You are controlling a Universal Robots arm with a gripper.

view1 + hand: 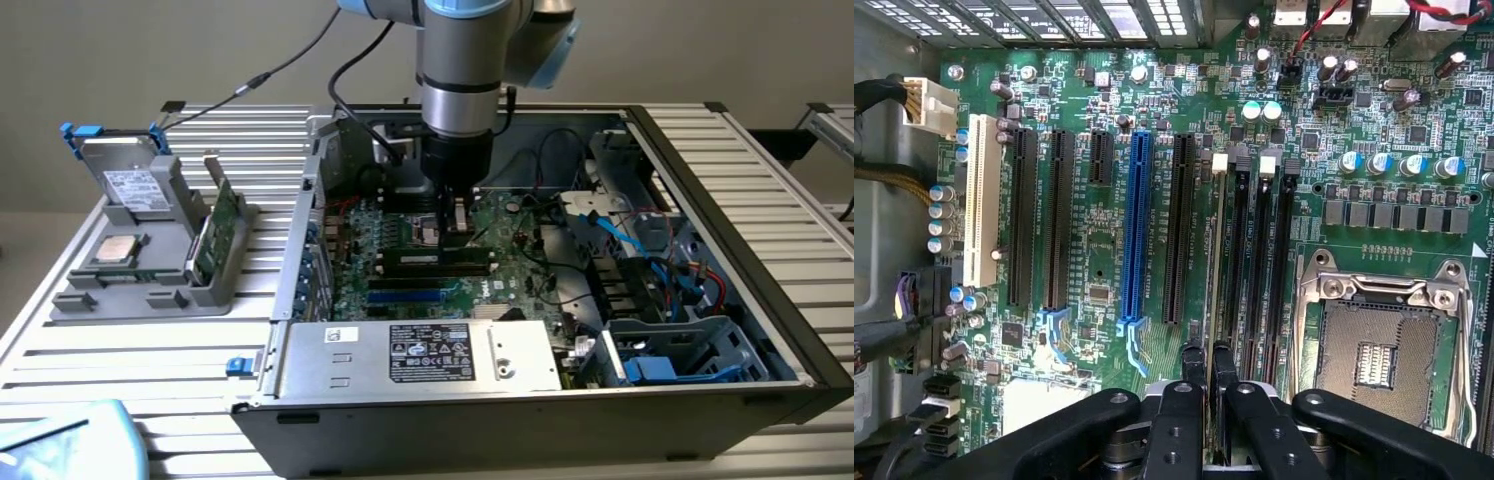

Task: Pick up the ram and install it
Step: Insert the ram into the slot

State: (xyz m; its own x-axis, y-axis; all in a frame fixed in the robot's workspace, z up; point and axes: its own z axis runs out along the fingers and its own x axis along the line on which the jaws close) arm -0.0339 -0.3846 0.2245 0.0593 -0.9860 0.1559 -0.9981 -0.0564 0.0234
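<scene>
1. Exterior view, largest first: the slatted metal bench (174,360) carries an open computer case (747,200) lying on its side.
2. The arm (461,60) comes down from twelve o'clock into the case, over the green motherboard (400,225).
3. Inside the case, a silver power supply (427,350) with a black label lies at six o'clock of the motherboard. A cage with blue cables (681,350) is at four o'clock.
4. At nine o'clock of the case, on the exterior view's left, a grey tray (134,290) sits on the bench. It holds a grey drive with blue clips (127,180) and a square silver processor chip (118,248). A green board (224,228) stands on edge at the tray's three o'clock side.
5. The gripper (454,225) is down at the motherboard, at twelve o'clock of the power supply.
6. In the wrist view I see the gripper (1208,365) clenched on the ram (1212,250), one finger on each face.
7. The ram shows edge-on as a thin pale strip. It runs in line with the outermost memory slot, between a black expansion slot (1179,230) and the next memory slot (1241,260).
8. I cannot tell whether the ram is seated in that slot or just above it.
9. The open processor socket (1384,340) lies beyond the memory slots, away from the ram.
</scene>
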